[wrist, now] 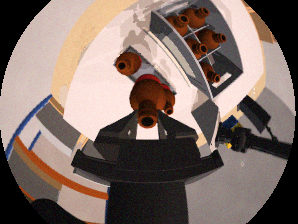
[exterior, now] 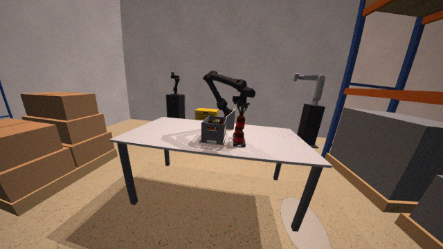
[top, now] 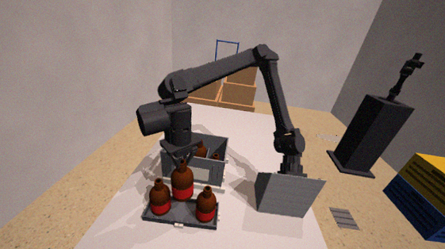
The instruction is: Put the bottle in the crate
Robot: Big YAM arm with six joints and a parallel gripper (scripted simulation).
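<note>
My gripper (top: 182, 160) points straight down and is shut on the neck of a brown bottle with a red label (top: 182, 182). The bottle hangs upright, lifted above the flat grey tray (top: 180, 213). Two more brown bottles stand on the tray, one at the left (top: 159, 197) and one at the right (top: 206, 204). The grey crate (top: 197, 160) stands just behind the tray and holds several bottles. In the wrist view the held bottle (wrist: 148, 98) sits between my fingers, with the crate (wrist: 193, 35) beyond it. In the exterior view the held bottle (exterior: 240, 120) is beside the crate (exterior: 214, 129).
A grey box (top: 286, 193) stands on the table at the arm's base, right of the crate. A black pedestal (top: 369, 134) and a yellow-and-blue box (top: 433, 194) stand on the floor to the right. Cardboard boxes (top: 231, 89) lie beyond the table's far end.
</note>
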